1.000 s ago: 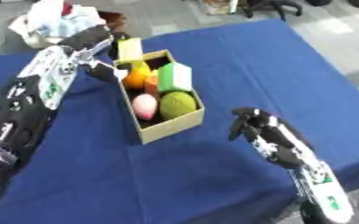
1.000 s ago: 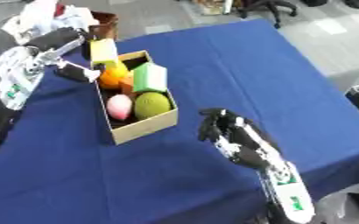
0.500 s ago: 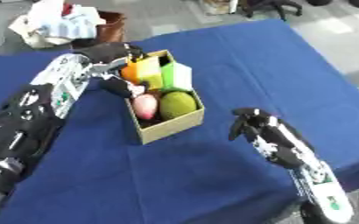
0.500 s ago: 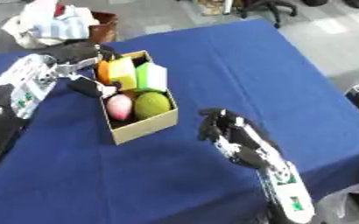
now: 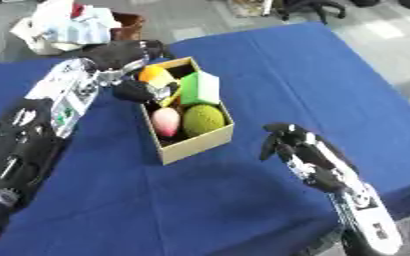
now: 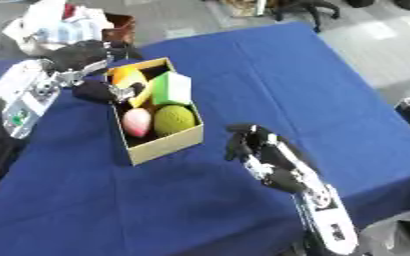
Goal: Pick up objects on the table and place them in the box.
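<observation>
An open cardboard box (image 5: 194, 145) stands mid-table on the blue cloth. Inside lie an orange fruit (image 5: 153, 75), a green block (image 5: 200, 88), a pink egg shape (image 5: 166, 121), a green ball (image 5: 203, 119) and a strip of something yellow. My left hand (image 5: 121, 53) hangs over the box's far left corner. Just below it, at the left wall, is a dark lump (image 5: 135, 91); whether that is part of the hand or a held thing is unclear. My right hand (image 5: 289, 146) hovers open over the bare cloth right of the box, holding nothing.
Beyond the table's far left corner sit a heap of white bags (image 5: 65, 23) and a brown basket (image 5: 126, 24). Chair legs (image 5: 306, 5) show at the far edge. The table (image 5: 331, 75) drops off along its right side.
My left arm has shifted a little, keeping the hand by the box's left wall. The right hand has stayed where it was.
</observation>
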